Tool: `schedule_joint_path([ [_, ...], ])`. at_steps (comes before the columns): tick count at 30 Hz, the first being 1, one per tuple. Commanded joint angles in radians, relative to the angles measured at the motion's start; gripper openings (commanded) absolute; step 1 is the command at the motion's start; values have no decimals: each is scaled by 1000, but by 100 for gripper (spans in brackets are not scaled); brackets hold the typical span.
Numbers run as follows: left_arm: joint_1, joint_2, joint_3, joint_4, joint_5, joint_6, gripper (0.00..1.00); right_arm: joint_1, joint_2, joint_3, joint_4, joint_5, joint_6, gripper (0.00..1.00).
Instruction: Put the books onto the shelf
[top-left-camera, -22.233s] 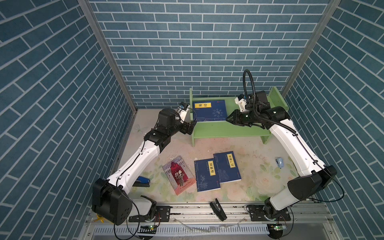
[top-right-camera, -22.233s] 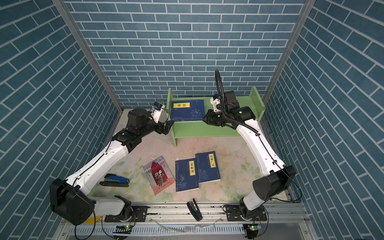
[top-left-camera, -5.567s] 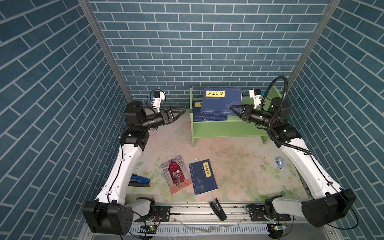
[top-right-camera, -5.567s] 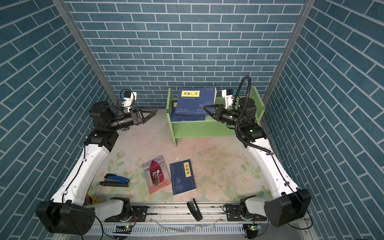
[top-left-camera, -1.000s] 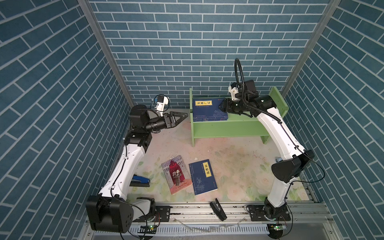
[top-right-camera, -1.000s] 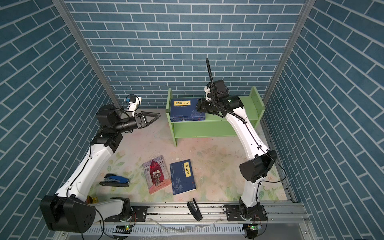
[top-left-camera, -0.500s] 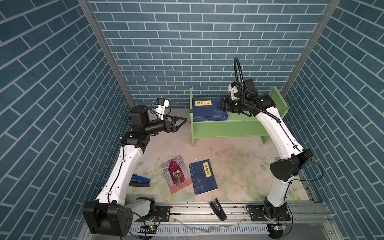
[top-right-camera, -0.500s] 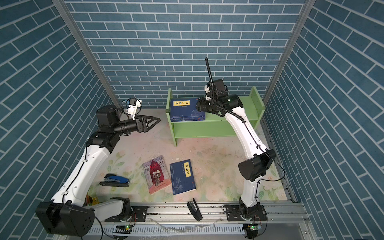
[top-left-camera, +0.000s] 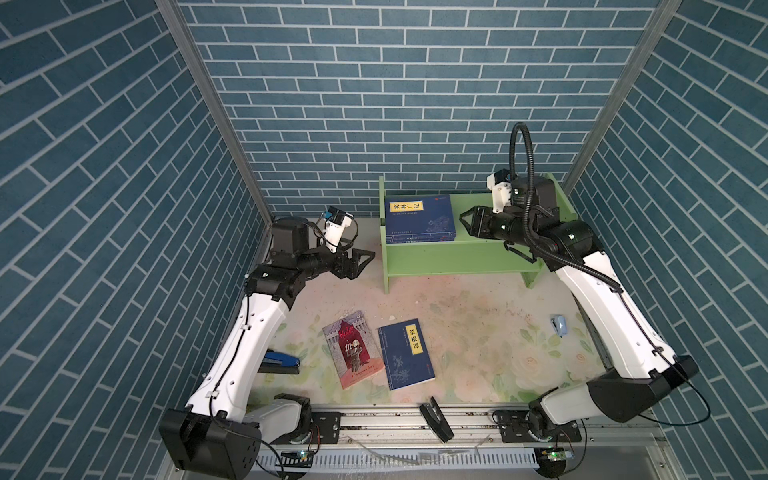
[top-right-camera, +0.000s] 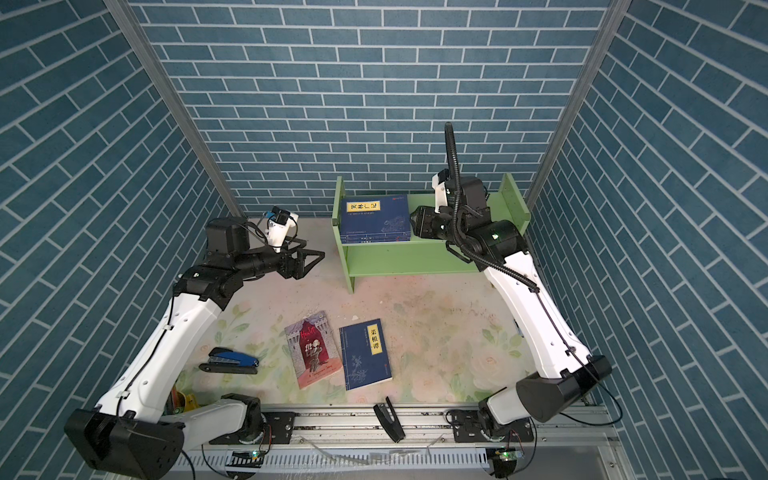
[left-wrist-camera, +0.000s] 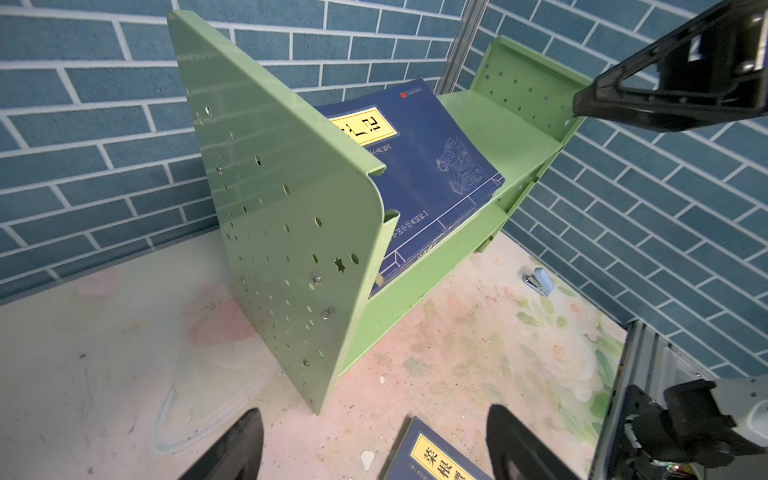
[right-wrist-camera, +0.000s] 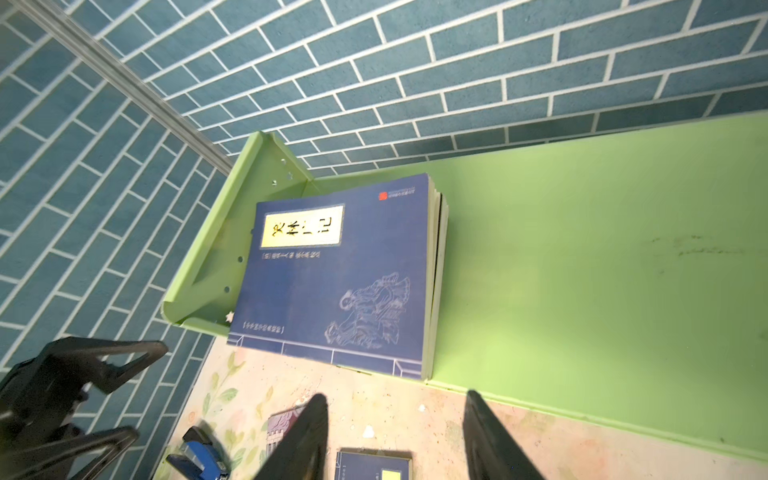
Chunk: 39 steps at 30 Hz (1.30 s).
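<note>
**A:** What carries everything?

**B:** A table (top-left-camera: 478, 316) with a pale, worn flower print. A light green shelf (top-left-camera: 449, 257) stands at its back edge, toward the right back corner.

**A:** Anything on the shelf?

**B:** A stack of dark blue books (top-left-camera: 419, 218) lies flat on the top board, against the left end panel.

**A:** And on the table itself?

**B:** Near the front edge, a red-and-grey book (top-left-camera: 353, 349) and a single dark blue book (top-left-camera: 405, 355) lie flat, just beside each other. A blue stapler (top-left-camera: 280, 361) lies near the left edge and a small pale blue object (top-left-camera: 559, 336) near the right edge.
</note>
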Motion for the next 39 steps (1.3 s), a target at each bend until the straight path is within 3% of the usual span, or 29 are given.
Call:
schedule_joint_path([
  [1,-36,-1,23,-25,-95,80,84,17,-45,-83,64,-80,0,48],
  [5,-85,35,52,-28,-141,101,83,41,-66,-132,85,-173,-3,40],
  [8,-105,53,55,6,-172,61,82,63,-48,-133,95,-247,10,28],
  [11,-109,62,62,28,-201,30,81,99,-12,-117,99,-289,22,23],
  [17,-109,49,82,-3,-320,-37,81,155,100,-2,85,-330,15,23],
  [22,-108,28,41,7,-219,-38,84,159,226,255,-21,-190,-42,28],
  [29,-109,27,-7,42,-219,42,86,157,598,908,-356,-48,-161,31],
  [31,-110,34,-12,62,-227,53,86,154,675,1027,-400,-2,-180,32],
  [39,-119,83,-21,168,-208,73,87,140,573,787,-243,156,-166,36],
])
